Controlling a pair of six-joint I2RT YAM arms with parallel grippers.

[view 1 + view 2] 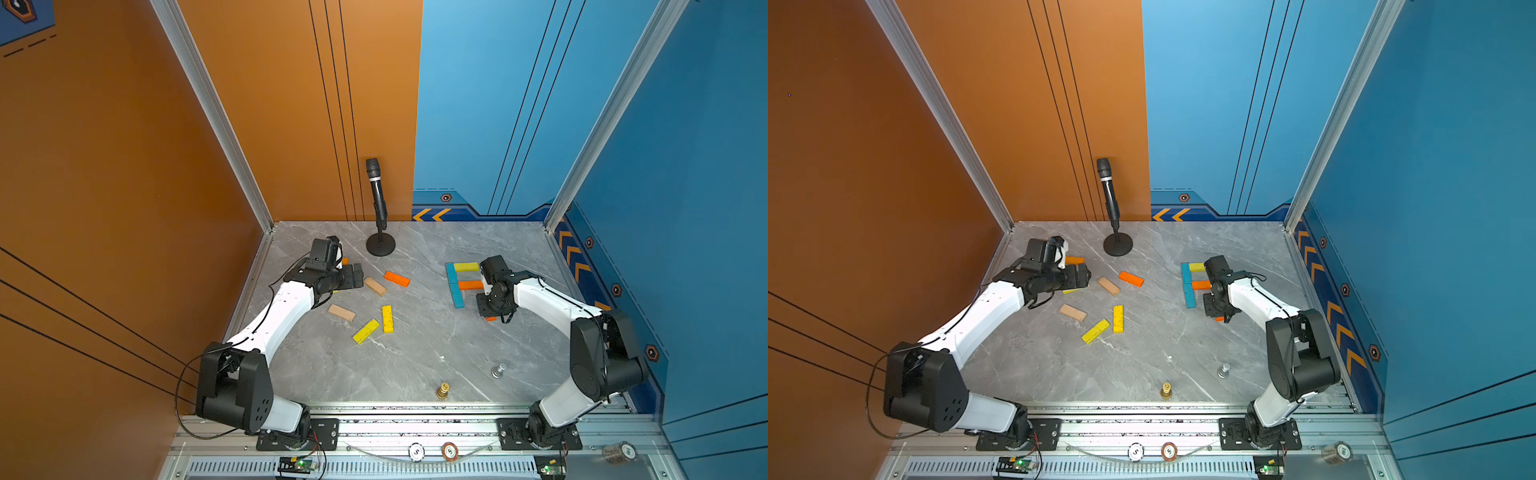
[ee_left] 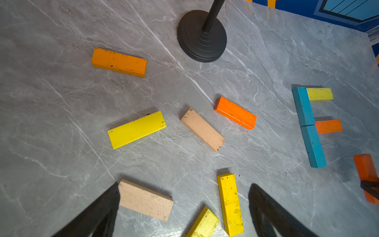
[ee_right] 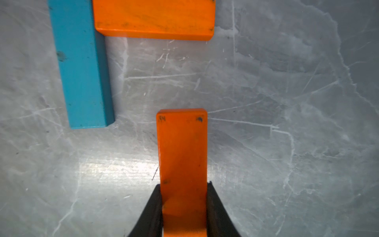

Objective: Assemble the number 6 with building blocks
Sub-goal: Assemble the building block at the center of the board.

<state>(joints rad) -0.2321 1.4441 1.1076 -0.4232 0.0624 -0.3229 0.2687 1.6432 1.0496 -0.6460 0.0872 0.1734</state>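
A partial figure of building blocks lies at the right. Two blue bars (image 1: 455, 286) run end to end, with a yellow bar (image 1: 466, 267) and an orange bar (image 1: 471, 285) branching off them. My right gripper (image 3: 183, 186) is shut on another orange block (image 3: 182, 156), held low over the table just past the lower blue bar's (image 3: 82, 67) end. My left gripper (image 2: 184, 185) is open and holds nothing above the loose blocks: two tan (image 2: 145, 200), yellow ones (image 2: 230, 204) and two orange (image 2: 235, 112).
A black microphone stand (image 1: 380, 245) rises at the back middle. A gold chess piece (image 1: 443, 390) and a silver one (image 1: 498, 370) stand near the front edge. Walls close the table on the left, back and right.
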